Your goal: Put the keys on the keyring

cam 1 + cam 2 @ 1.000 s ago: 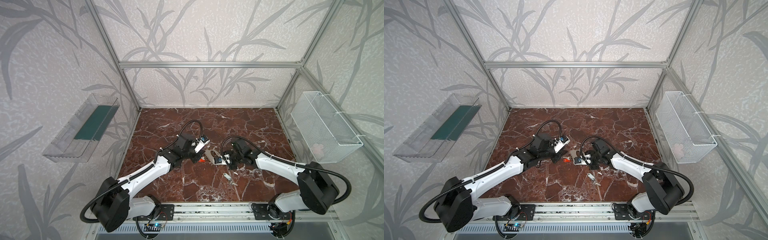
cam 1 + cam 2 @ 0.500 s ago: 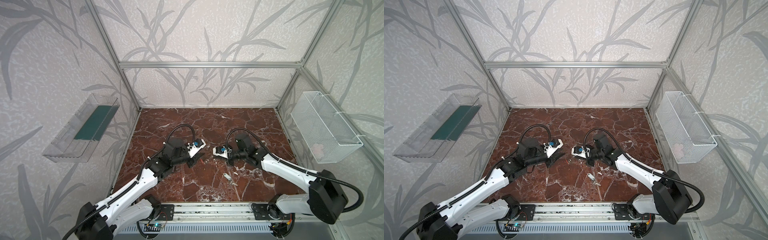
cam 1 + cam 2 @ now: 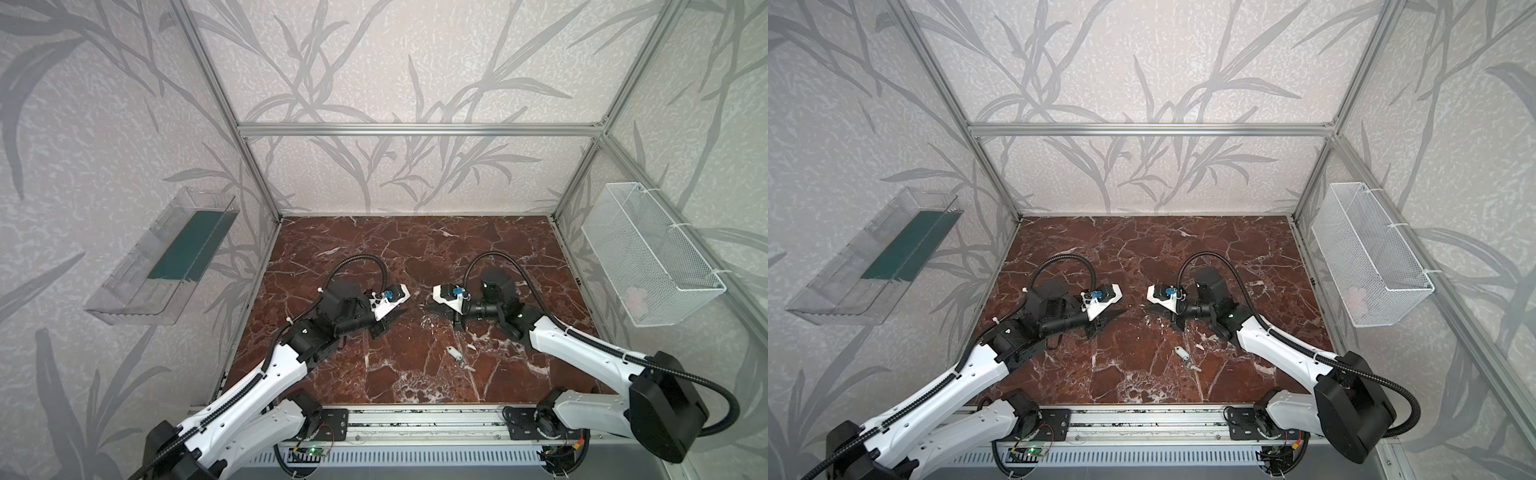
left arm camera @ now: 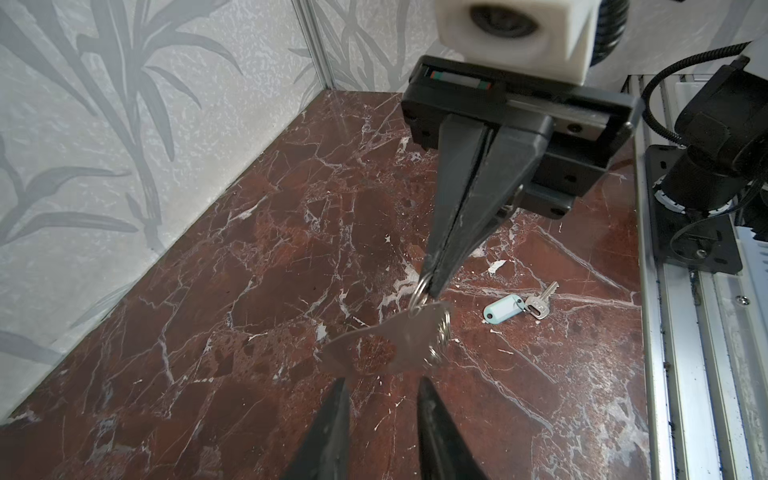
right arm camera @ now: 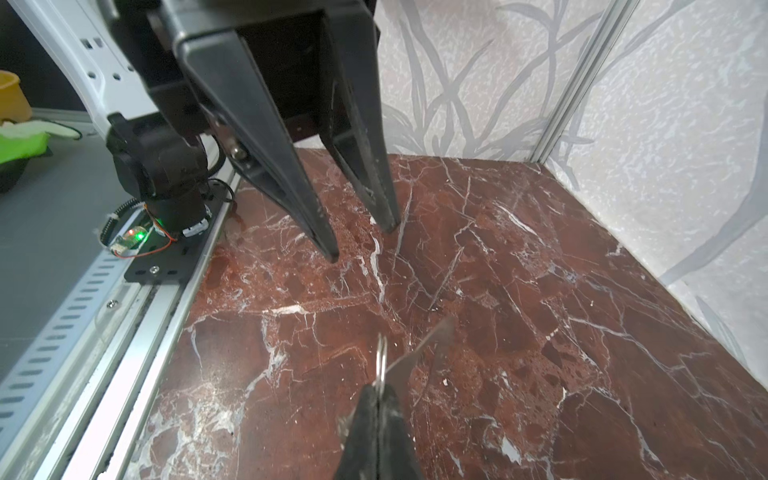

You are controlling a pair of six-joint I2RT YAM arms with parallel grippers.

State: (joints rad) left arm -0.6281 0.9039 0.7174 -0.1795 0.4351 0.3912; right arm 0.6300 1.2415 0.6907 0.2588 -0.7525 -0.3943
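Observation:
The keyring, a flat grey metal plate with small split rings along one edge, hangs in the air above the red marble floor. My right gripper is shut on one of those rings; the plate dangles just past its tips. My left gripper faces it, open, with nothing between its fingers; its tips are just short of the plate's edge. One of the keys, silver with a pale oblong tag, lies on the floor in both top views.
A white wire basket hangs on the right wall and a clear plastic tray on the left wall. An aluminium rail with both arm bases runs along the front edge. Patterned walls close in the marble floor.
Both grippers have risen off the floor and drawn apart. The right gripper has carried the keyring up with it. The key with the pale tag has stayed where it was.

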